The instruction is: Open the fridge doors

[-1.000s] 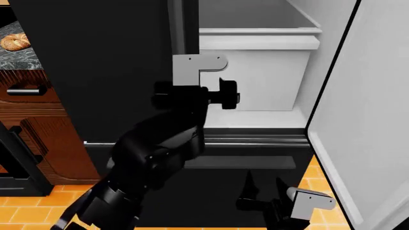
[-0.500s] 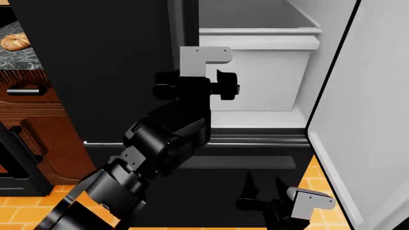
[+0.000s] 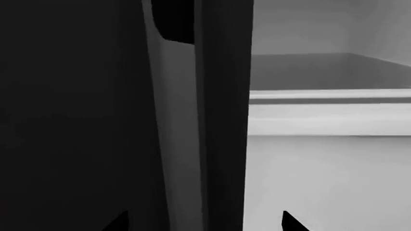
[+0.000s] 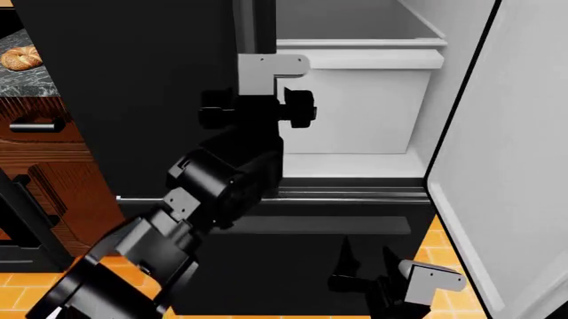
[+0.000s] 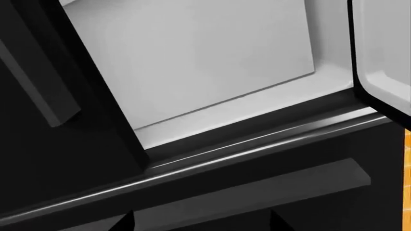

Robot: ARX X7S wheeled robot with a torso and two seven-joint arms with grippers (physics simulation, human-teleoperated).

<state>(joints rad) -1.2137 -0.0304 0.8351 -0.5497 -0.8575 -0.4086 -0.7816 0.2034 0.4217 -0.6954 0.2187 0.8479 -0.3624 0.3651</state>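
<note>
A: At the fridge front, where do the fridge doors stand for you?

B: Your right-hand door (image 4: 506, 153) is swung wide, its white inner face toward you. The left door (image 4: 133, 86) is shut, black and glossy, its grey bar handle (image 3: 176, 134) running along the inner edge.

A: And your left gripper (image 4: 257, 109)?

B: It sits up at that handle, 2 fingers spread, 1 on each side of the door edge, not closed on anything.

A: The right gripper (image 4: 366, 256)?

B: Low, in front of the black drawer front (image 5: 257, 192), fingers apart and pointing up, holding nothing. The white crisper bin (image 4: 355, 100) shows inside.
</note>
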